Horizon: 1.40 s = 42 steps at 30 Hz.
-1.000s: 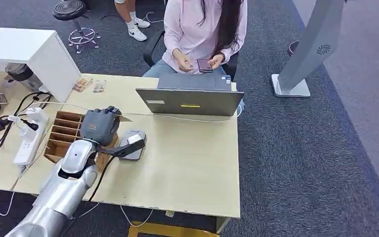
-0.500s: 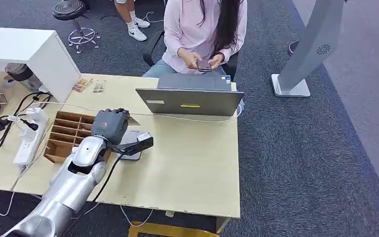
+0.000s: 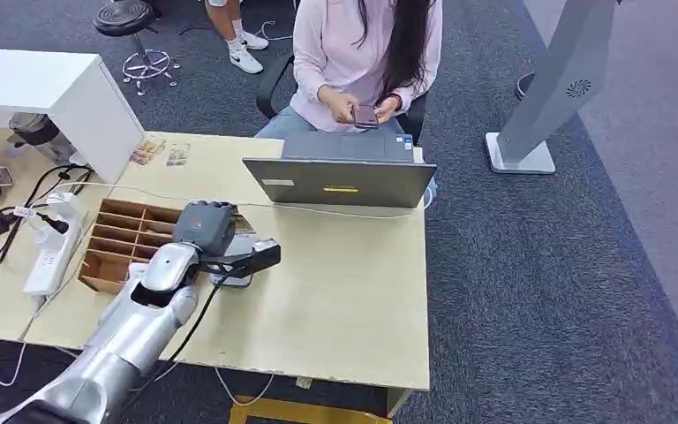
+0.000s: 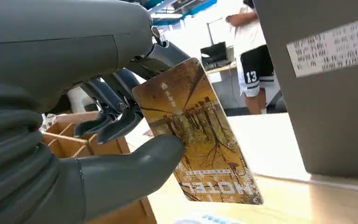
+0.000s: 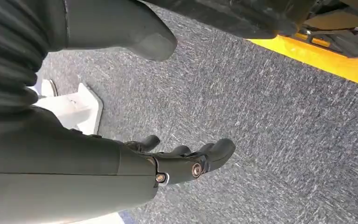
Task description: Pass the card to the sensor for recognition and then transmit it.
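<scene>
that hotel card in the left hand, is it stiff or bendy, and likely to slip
Probably stiff: the hotel card stays flat though the left hand pinches only one edge. Its thinness suggests it is light. The printed face looks glossy, so it may slip between thumb and fingers if pressed against the sensor.

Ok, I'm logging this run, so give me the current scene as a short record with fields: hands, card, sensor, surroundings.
left hand: over the desk, pinching the card between thumb and fingers
right hand: hanging over grey carpet, holding nothing, fingers apart
card: yellow-brown picture, printed "HOTEL"
sensor: small grey reader on the desk, just beside the left hand
surroundings: wooden divider box, laptop, seated person holding a phone
</scene>
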{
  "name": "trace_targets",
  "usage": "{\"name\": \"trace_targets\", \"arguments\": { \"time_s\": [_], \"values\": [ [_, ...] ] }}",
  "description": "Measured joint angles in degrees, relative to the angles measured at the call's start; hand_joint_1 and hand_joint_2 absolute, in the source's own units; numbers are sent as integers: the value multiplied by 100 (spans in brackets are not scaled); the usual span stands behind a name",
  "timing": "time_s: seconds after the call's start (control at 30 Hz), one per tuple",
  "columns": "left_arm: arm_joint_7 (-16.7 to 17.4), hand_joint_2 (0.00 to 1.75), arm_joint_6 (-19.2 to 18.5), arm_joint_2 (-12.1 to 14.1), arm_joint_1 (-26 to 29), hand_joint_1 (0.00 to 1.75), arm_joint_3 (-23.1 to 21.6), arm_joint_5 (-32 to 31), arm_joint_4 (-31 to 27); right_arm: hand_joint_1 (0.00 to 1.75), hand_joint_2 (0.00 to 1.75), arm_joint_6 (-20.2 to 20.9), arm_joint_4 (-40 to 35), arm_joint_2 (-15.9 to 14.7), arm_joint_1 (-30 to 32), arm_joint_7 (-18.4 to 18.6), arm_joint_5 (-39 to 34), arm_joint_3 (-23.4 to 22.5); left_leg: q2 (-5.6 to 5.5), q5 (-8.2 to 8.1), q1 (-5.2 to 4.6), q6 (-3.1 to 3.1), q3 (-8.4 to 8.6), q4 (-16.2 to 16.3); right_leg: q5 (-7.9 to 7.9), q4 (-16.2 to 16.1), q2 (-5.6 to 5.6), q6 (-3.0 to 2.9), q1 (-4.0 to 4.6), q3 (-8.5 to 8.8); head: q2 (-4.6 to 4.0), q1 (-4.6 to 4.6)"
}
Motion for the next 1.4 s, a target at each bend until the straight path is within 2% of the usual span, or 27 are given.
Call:
{"name": "trace_targets", "arguments": {
  "time_s": [0.93,1.23,1.4],
  "values": [
    [76,175,-479,-190,-478,175,-297,170,1056,0,175,9,0,0,-2,131,131,-186,-2,5,0,0,1,0,6,0,-2,5,0,3,0,0],
    [79,175,-212,-212,-557,175,-359,251,1176,0,175,11,0,0,3,133,173,-273,-1,9,0,1,0,0,10,0,-1,8,0,3,0,0],
    [385,175,632,-153,-552,175,-359,-184,918,0,175,11,0,0,8,76,190,-324,-2,8,0,1,-3,0,10,0,-2,8,0,3,0,0]
  ]
}}
